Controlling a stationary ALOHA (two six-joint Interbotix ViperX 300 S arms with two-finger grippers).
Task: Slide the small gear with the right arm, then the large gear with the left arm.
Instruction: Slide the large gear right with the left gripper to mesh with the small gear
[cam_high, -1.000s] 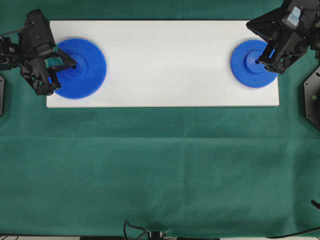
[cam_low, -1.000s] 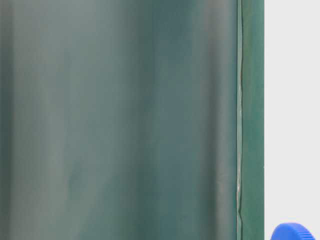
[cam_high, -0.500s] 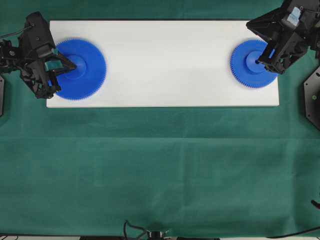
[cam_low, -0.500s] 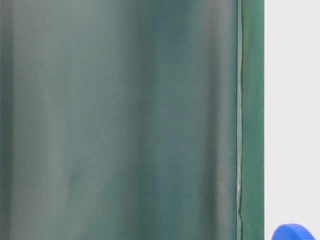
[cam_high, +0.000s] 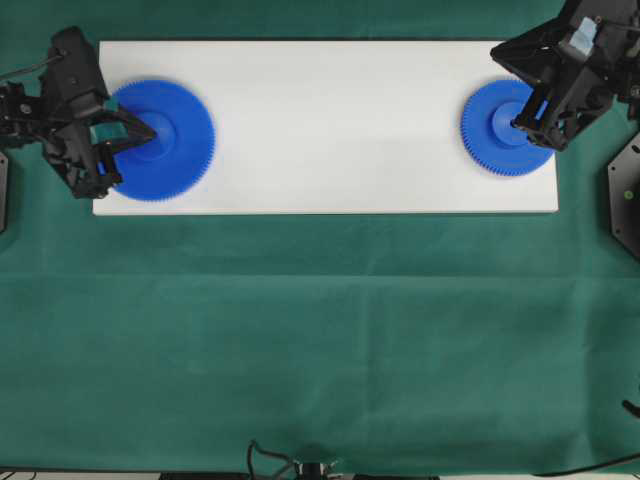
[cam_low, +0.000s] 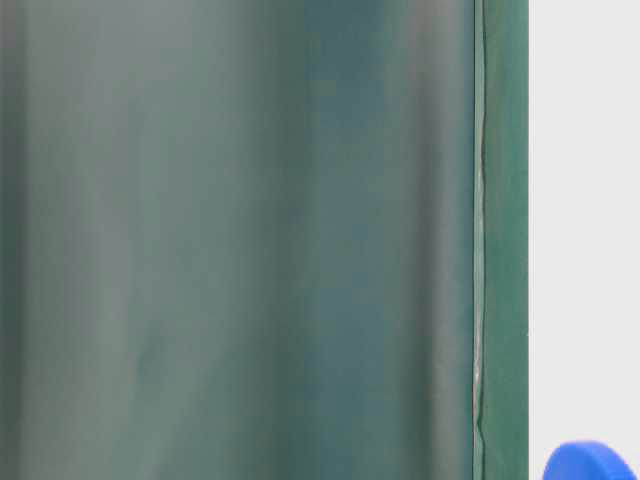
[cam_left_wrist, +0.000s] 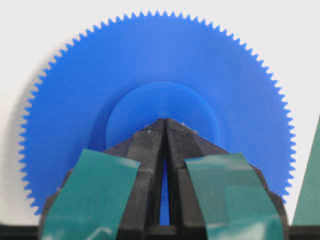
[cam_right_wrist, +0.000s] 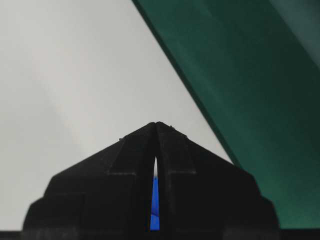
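The smaller flat blue plastic gear (cam_high: 507, 127) lies at the white board's (cam_high: 330, 120) right end, unmoved; the right tool (cam_high: 518, 123), tips together, stays raised off its hub. The wider blue gear (cam_high: 155, 139) has crept slightly inward under the closed left tool (cam_high: 148, 131), seemingly out of order.

The large gear (cam_high: 160, 140) lies flat on the board (cam_high: 330, 130) at its left end, directly under the tip of the left gripper (cam_high: 150, 130), whose closed point rests on the gear's hub. The small gear (cam_high: 505, 128) lies on the board's right end, under the pinched-together tip of the right gripper (cam_high: 518, 123). The board rests on the cloth (cam_high: 320, 340), which spreads out in front of both grippers.
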